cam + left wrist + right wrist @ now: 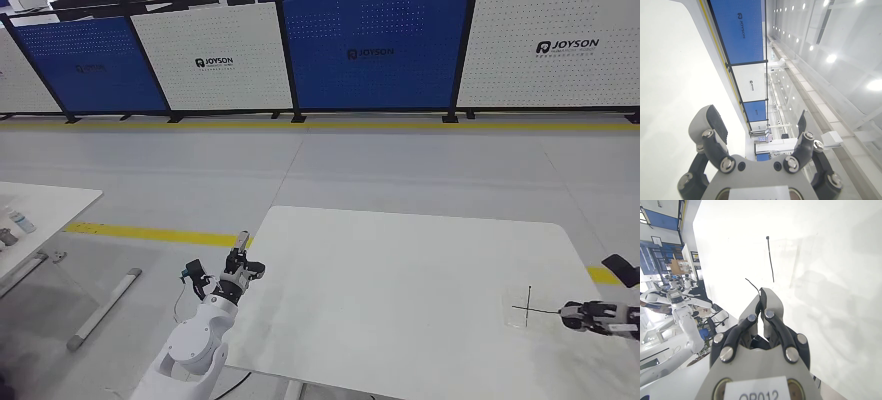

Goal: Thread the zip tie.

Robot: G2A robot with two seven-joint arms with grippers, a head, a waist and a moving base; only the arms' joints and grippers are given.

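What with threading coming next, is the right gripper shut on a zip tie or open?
Shut: the right gripper pinches a black zip tie, whose end curls out from its closed tip.

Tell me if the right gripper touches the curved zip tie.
Touching. The right wrist view shows the right gripper shut on the curved zip tie, whose free end pokes out in front.

I work at a white table [400, 290] on a pale grey floor [350, 160]. A yellow floor line [150, 233] crosses the floor left of it. A second yellow line [400, 126] runs along the far side, under a fence of blue panels [375, 50] and white perforated panels [215, 55]. Another white table [45, 210] stands at the left. Round ceiling lights [831, 58] glow overhead.
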